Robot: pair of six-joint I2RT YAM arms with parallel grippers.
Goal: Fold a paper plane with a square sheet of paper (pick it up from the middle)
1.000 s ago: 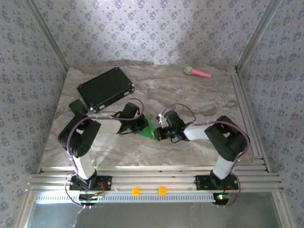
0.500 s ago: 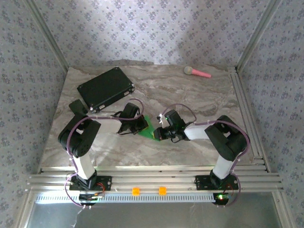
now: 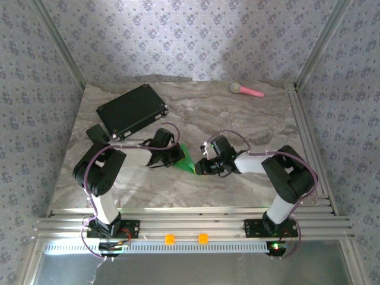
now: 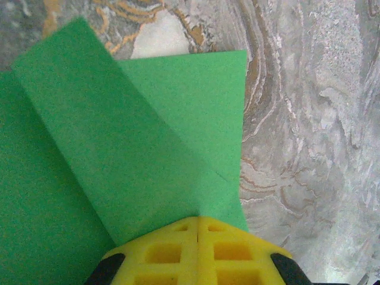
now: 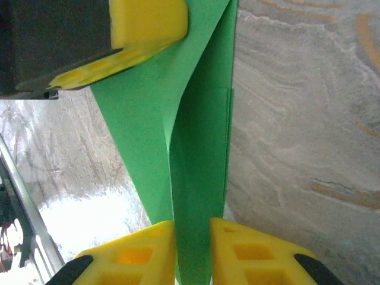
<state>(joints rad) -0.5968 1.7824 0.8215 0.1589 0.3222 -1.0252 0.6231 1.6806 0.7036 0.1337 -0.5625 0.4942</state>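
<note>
The square sheet of paper (image 3: 187,159), bright green and partly folded with creases, sits mid-table between the two grippers. My left gripper (image 3: 177,156) is shut on its near edge; in the left wrist view the yellow jaws (image 4: 198,221) meet on the paper (image 4: 130,136), and a folded flap runs diagonally across it. My right gripper (image 3: 200,167) faces it from the right. In the right wrist view its gripper (image 5: 193,228) has the jaws parted, with a folded strip of paper (image 5: 199,154) passing loosely between them. The left gripper's yellow finger (image 5: 145,24) holds the far end.
A black rectangular case (image 3: 132,108) lies at the back left. A pink-handled microphone-like toy (image 3: 246,90) lies at the back right. Aluminium rails (image 3: 309,136) run along the right edge and the near edge of the marble table (image 3: 249,124).
My right gripper's jaws have parted off the paper, and the gripper has drawn back slightly to the right. The left gripper stays shut on the paper in place.
</note>
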